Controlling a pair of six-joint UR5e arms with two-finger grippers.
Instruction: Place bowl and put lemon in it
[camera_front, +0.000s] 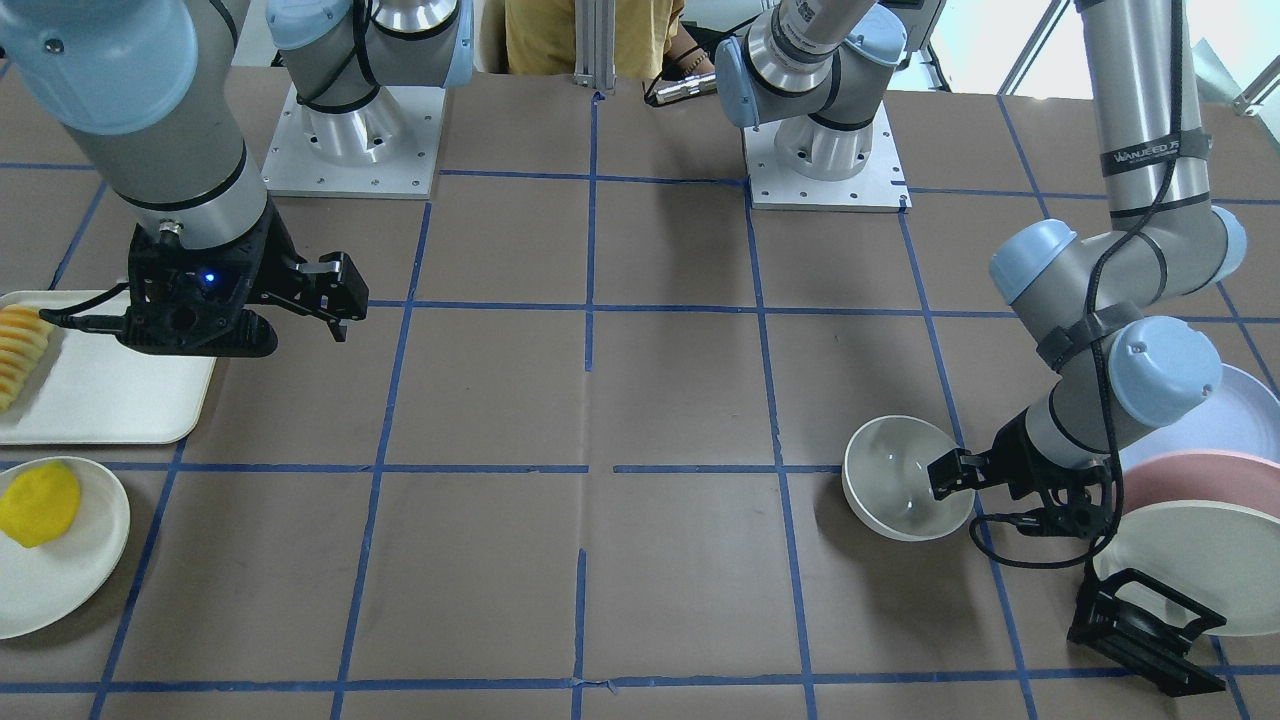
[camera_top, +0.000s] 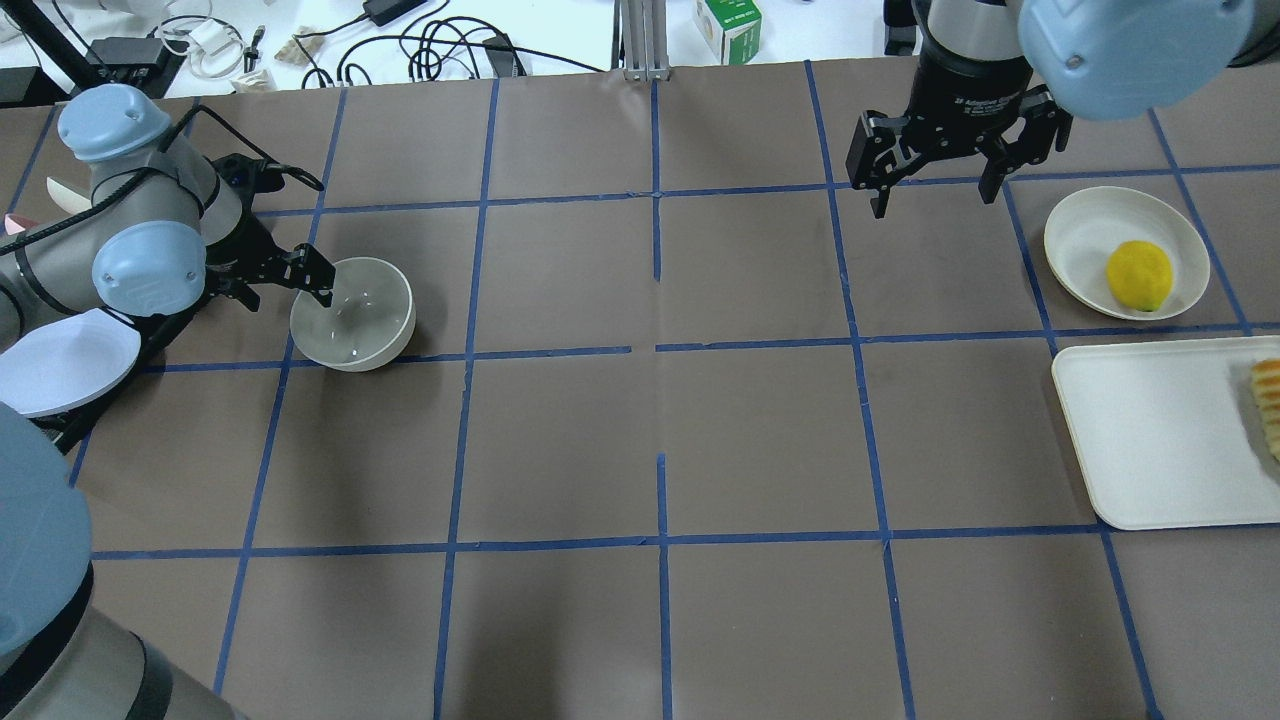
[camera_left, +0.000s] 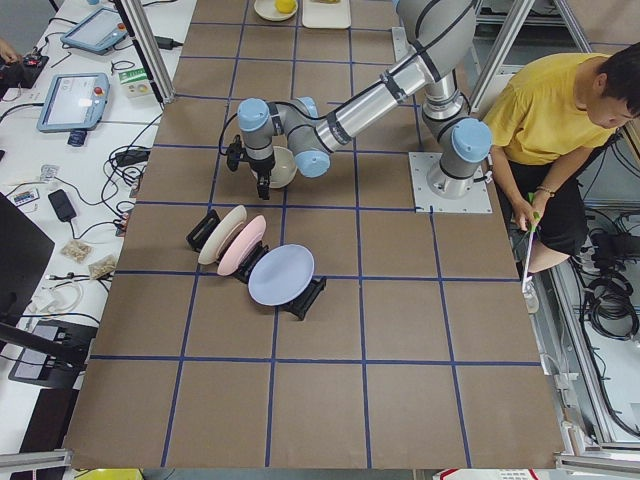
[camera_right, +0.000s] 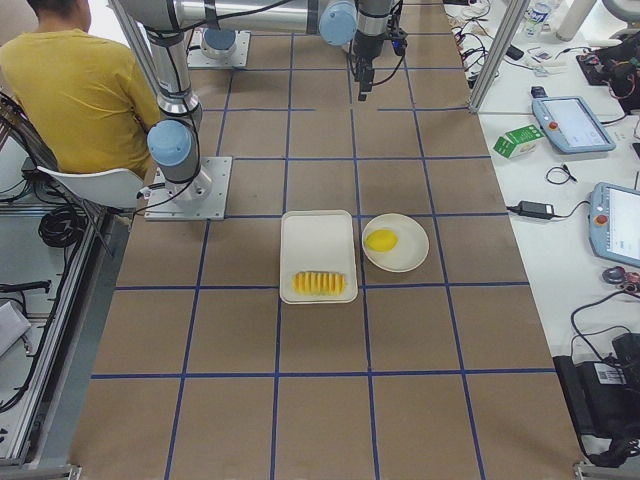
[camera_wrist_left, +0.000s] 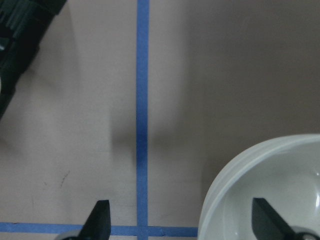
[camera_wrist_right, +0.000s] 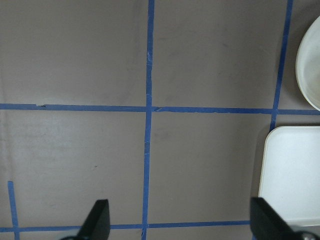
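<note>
The off-white bowl (camera_top: 352, 315) stands open side up on the robot's left part of the table; it also shows in the front view (camera_front: 900, 480) and the left wrist view (camera_wrist_left: 270, 190). My left gripper (camera_top: 285, 292) is open and straddles the bowl's rim, with one finger inside the bowl and one outside. In the left wrist view the left gripper (camera_wrist_left: 182, 220) has its fingers wide apart. The lemon (camera_top: 1138, 275) lies on a round cream plate (camera_top: 1080, 240) at the far right. My right gripper (camera_top: 930, 195) is open and empty, hanging above the table beside that plate.
A cream tray (camera_top: 1160, 440) with a row of sliced fruit (camera_top: 1268, 405) lies near the lemon's plate. A black rack with upright blue (camera_front: 1230, 420), pink (camera_front: 1200, 480) and cream (camera_front: 1190, 560) plates stands right behind the left gripper. An operator sits behind the robot.
</note>
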